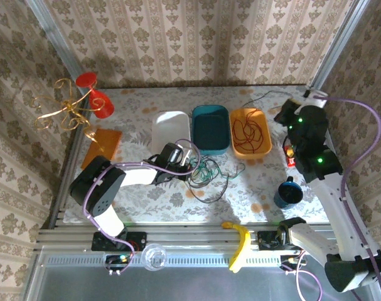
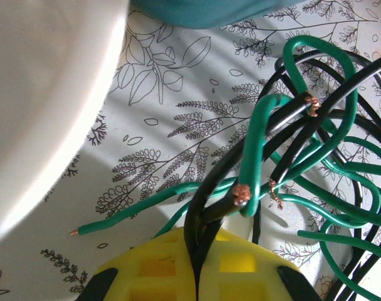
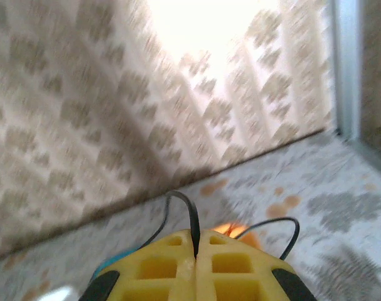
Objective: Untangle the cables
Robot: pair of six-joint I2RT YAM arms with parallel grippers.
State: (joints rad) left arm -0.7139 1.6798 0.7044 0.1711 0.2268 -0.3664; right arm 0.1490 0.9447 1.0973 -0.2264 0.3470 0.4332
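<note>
Where the tangle of cables (image 1: 206, 172) lies near the middle of the desk (image 1: 146, 194), the left pincer (image 1: 189, 157) is lowered to its left side. In the left wrist view, the left pincer (image 2: 196, 251) is seen pressed together on the black cable (image 2: 206, 210). Strands of this cable rise from between the yellow fingertips and are crossed by loops of the green cable (image 2: 256, 144), whose bare copper ends are exposed. One green end is stretched out apart on the patterned surface, towards the rim of the white tray (image 2: 46, 94). A row of trays is set just behind the tangle: the white tray (image 1: 170, 130), the teal tray (image 1: 210, 128) and the orange tray (image 1: 250, 130), in which the red cable (image 1: 248, 132) is coiled. The room behind the tangle is thus closed off, whereas bare desk is left between the tangle and the near edge. A blue mug (image 1: 289, 193) stands near the right front corner, and a banana (image 1: 239, 241) is laid on the frame rail beyond the near edge. The right pincer (image 1: 284, 115) is held above the far right corner, close to the wall. In its wrist view, the right pincer (image 3: 195, 244) is shown closed on a thin black wire (image 3: 189, 210), which loops out to either side.
</note>
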